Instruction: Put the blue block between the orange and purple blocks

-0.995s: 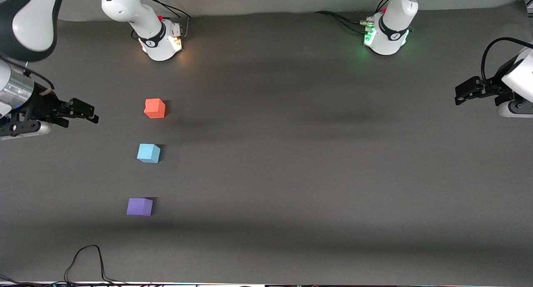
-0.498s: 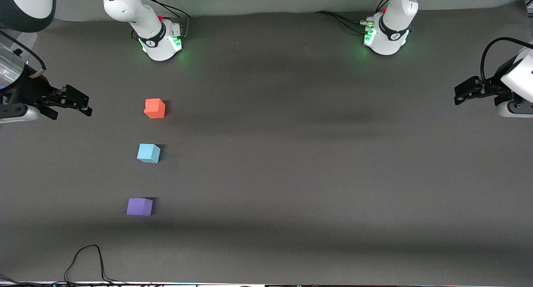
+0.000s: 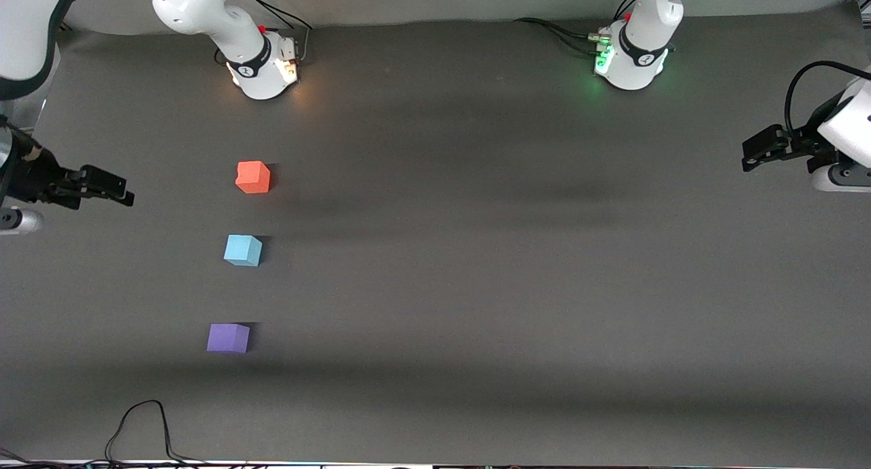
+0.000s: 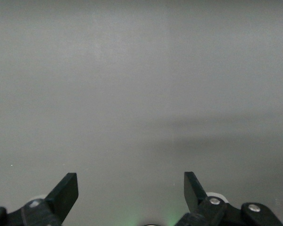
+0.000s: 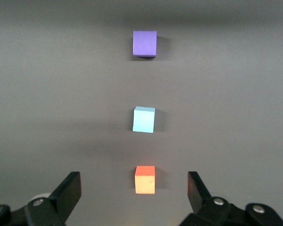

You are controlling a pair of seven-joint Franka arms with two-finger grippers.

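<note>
Three small cubes lie in a row on the dark table toward the right arm's end. The orange block (image 3: 253, 177) is farthest from the front camera. The blue block (image 3: 243, 250) sits between it and the purple block (image 3: 228, 338), which is nearest. All three stand apart. My right gripper (image 3: 124, 191) hangs open and empty beside the orange block, well clear of it. Its wrist view shows the orange block (image 5: 145, 179), blue block (image 5: 144, 119) and purple block (image 5: 145, 43) in line past the open right gripper (image 5: 133, 176). My left gripper (image 3: 750, 154) waits open at the left arm's end; the left gripper (image 4: 130, 175) faces only bare grey surface.
The right arm's base (image 3: 262, 67) and the left arm's base (image 3: 633, 60) stand along the table edge farthest from the front camera. A black cable (image 3: 139, 421) loops on the table at the edge nearest the front camera, nearer than the purple block.
My right gripper has drawn back from the blocks toward the right arm's end of the table. The blocks and the left arm have not moved.
</note>
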